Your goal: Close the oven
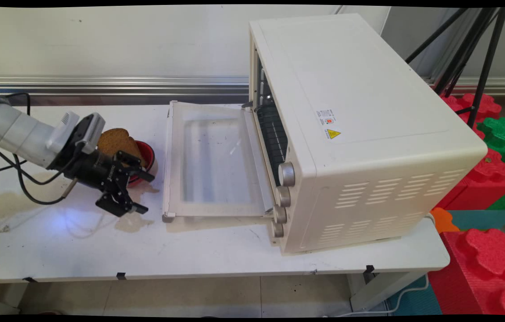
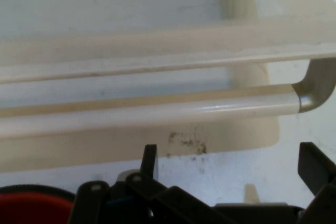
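With fingers spread wide and empty, black two-finger gripper [image 1: 145,193] is facing the oven door's stiff, smooth cream bar handle [image 2: 157,113], graspable near one end just ahead.

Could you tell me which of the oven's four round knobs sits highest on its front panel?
The topmost knob on the toaster oven is highest. It looks largest and sits beside the oven opening; the other three run below it toward the table.
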You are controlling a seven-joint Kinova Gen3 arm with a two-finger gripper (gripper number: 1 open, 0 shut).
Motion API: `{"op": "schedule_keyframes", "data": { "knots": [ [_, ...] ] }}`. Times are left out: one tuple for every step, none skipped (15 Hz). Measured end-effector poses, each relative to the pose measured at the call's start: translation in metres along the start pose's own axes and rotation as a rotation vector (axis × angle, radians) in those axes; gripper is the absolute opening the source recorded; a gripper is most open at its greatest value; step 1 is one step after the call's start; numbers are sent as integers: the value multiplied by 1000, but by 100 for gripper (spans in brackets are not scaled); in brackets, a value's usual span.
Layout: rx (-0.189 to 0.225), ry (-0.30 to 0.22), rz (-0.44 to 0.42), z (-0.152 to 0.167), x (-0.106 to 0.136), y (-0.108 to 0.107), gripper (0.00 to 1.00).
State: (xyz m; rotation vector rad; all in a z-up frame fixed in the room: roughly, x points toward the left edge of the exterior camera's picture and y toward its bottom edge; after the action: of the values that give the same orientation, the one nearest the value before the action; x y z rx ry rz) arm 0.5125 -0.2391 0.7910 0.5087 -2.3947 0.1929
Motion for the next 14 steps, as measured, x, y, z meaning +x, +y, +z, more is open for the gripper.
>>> {"op": "schedule_keyframes", "data": {
  "knots": [
    [-6, -3, 1, 3, -1, 2, 100],
    [-12, -7, 2, 5, -2, 3, 100],
    [-16, -10, 3, 7, -3, 4, 0],
    [-20, -13, 3, 9, -4, 5, 0],
    [-23, -15, 3, 11, -5, 6, 0],
    [-24, -17, 1, 12, -5, 6, 0],
    [-24, -17, 0, 13, -6, 7, 0],
    [-25, -18, -3, 15, -6, 7, 0],
    [-25, -18, -4, 16, -6, 7, 0],
    [-26, -18, -7, 17, -6, 8, 0],
    [-25, -18, -9, 18, -6, 8, 0],
    [-23, -18, -11, 19, -6, 8, 0],
    [-21, -18, -13, 20, -6, 7, 0],
    [-18, -18, -15, 22, -7, 7, 0]
  ]
}}
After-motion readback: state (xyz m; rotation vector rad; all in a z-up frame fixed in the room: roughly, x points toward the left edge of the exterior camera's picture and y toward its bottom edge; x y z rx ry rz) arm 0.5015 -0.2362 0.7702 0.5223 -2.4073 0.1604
